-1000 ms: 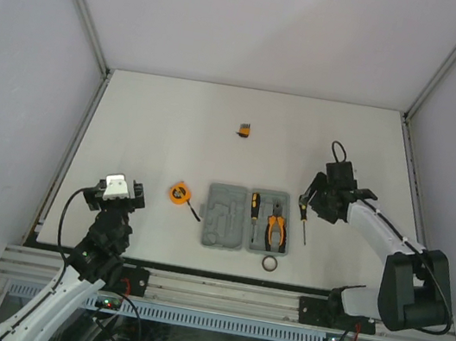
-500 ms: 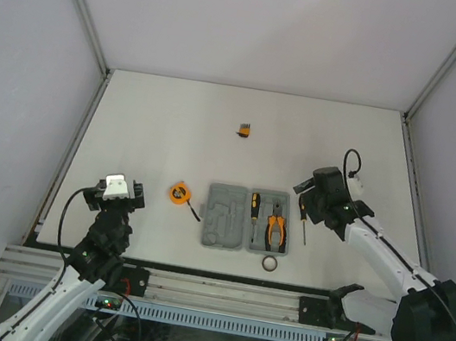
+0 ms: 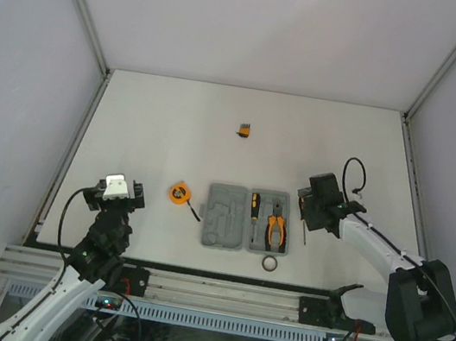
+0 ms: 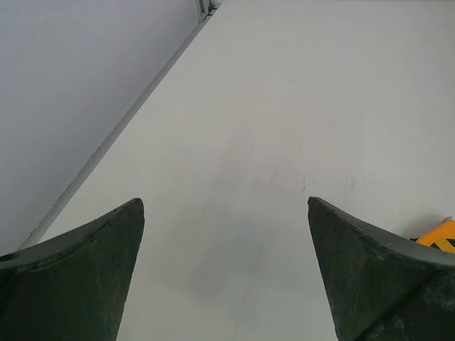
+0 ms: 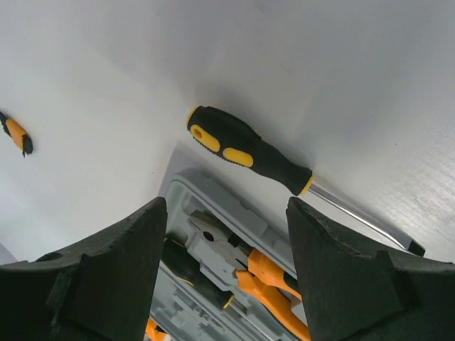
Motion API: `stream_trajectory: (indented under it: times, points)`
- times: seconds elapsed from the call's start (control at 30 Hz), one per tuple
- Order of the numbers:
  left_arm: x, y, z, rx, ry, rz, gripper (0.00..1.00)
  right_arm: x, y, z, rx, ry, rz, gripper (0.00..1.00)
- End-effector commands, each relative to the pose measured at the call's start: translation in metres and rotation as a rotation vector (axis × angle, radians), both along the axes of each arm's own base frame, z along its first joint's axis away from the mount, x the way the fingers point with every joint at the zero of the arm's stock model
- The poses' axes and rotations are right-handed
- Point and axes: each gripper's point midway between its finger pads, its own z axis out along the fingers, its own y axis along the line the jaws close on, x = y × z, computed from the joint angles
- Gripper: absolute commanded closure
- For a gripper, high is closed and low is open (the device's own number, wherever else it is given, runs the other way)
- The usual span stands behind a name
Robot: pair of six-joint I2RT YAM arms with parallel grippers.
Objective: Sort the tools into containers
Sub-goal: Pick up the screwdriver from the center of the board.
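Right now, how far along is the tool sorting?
Done: one screwdriver and the pliers lie in the open case. In hand: the right gripper hovers open over the second screwdriver, which lies on the table beside the case, not yet gripped. To do: the tape measure, the ring and the small block sit out on the table. The left gripper is open and holds nothing.

Tool case (image 3: 222, 218) was plain grey. Loose screwdriver (image 5: 245, 150) was black with yellow patches and a silver shaft. Pliers (image 3: 277, 230) had orange handles. Tape measure (image 3: 178, 193) orange, small block (image 3: 244, 129) orange-and-black, ring (image 3: 269, 264) black. Table (image 3: 157, 124) plain white.
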Motion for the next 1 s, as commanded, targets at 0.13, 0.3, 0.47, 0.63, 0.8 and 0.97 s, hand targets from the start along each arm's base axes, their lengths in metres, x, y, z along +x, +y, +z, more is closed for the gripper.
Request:
stream_trajectory:
  times: [0.13, 0.3, 0.47, 0.63, 0.8, 0.97]
  points:
    - [0.000, 0.001, 0.001, -0.060, -0.115, 0.009, 0.00, 0.023, 0.010, -0.005, 0.179, -0.018, -0.188, 0.32]
    - [0.000, 0.001, 0.001, -0.061, -0.116, 0.009, 0.00, 0.024, 0.011, -0.004, 0.202, -0.019, -0.197, 0.32]
    - [0.000, 0.001, 0.001, -0.061, -0.116, 0.010, 0.00, 0.019, 0.005, 0.003, 0.188, -0.039, -0.195, 0.32]
    - [0.000, 0.001, 0.001, -0.062, -0.116, 0.009, 0.00, 0.015, -0.002, 0.009, 0.195, -0.067, -0.232, 0.33]
    - [0.000, 0.001, 0.001, -0.060, -0.115, 0.009, 0.00, 0.017, -0.002, 0.015, 0.211, -0.088, -0.245, 0.33]
    - [0.000, 0.001, 0.001, -0.061, -0.116, 0.009, 0.00, 0.018, -0.002, 0.010, 0.221, -0.073, -0.273, 0.33]
